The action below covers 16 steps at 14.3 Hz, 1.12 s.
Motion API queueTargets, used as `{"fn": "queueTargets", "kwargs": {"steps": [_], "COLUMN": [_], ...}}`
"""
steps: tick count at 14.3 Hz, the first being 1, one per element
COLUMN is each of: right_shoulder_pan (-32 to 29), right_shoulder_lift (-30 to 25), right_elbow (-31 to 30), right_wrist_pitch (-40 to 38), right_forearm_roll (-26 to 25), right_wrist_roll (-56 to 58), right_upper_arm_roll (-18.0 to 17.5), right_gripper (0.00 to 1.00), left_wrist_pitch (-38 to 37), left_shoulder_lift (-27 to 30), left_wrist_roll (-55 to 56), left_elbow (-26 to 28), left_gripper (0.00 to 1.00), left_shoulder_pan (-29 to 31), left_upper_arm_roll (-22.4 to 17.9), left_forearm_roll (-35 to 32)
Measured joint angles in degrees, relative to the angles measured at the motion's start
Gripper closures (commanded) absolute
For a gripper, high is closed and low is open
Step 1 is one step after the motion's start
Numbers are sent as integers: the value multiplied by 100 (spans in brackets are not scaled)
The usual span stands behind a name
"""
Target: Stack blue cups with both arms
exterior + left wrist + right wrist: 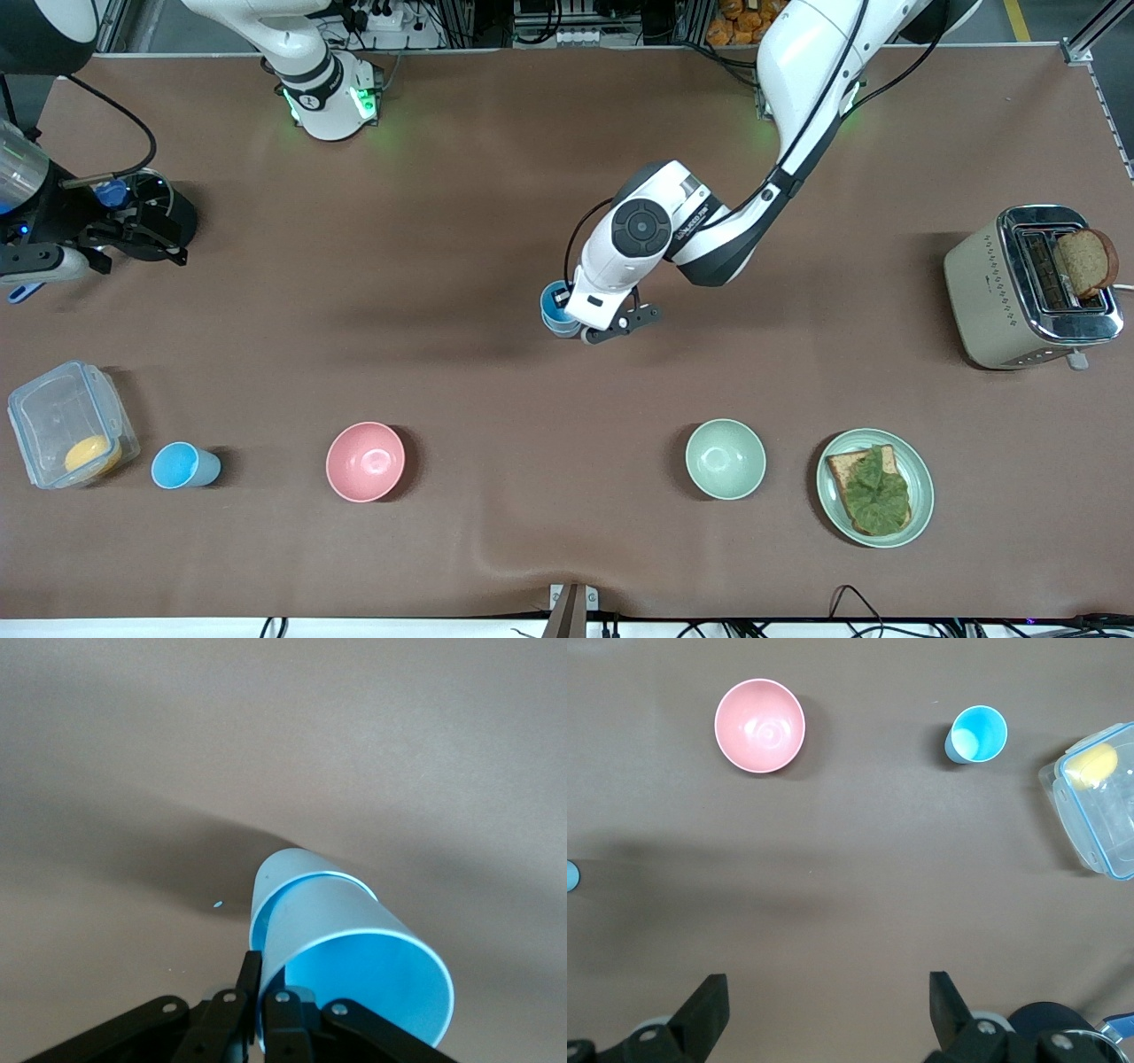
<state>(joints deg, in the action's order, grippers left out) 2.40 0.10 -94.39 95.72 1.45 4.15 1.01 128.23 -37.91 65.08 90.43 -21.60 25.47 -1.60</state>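
Brown table [496,549] creased; left pincer [592,330] pinching nested cups [555,310]; right pincer [824,1010] spread.

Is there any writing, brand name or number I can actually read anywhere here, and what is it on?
No text here can be read.
Left arm: small white lettering on the dark band above the left claw, too small to read.
Right arm's base: a small round mark, unreadable.
Toaster: rows of small marks, not letters as far as I can tell.
Blue cups, bowls, plate and plastic box: no writing visible.
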Motion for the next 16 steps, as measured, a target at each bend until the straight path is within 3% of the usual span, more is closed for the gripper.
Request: {"fn": "queueTargets", "kwargs": {"steps": [5, 10, 16], "right_shoulder_pan": [0, 0, 0], "right_shoulder_lift": [0, 0, 0], "right_elbow": [0, 0, 0], "right_wrist_pitch": [-64, -69, -79], "right_forearm_roll": [0, 0, 0], "right_wrist_roll": [0, -1, -1], "right_upper_arm_roll": [-1, -1, -3], "right_gripper": [0, 0, 0], "left_wrist_pitch": [123, 118, -1273], "left_shoulder_lift": [-5, 117, 1239], "left_wrist_roll": [5, 106, 173], "left_elbow": [-20, -175, -286], "left_gripper": [0, 0, 0], "left_shoulder_pan": [-116, -75, 868], "left_upper_arm_roll": [1, -11, -50], "left_forearm_roll": [-463, -522, -523]}}
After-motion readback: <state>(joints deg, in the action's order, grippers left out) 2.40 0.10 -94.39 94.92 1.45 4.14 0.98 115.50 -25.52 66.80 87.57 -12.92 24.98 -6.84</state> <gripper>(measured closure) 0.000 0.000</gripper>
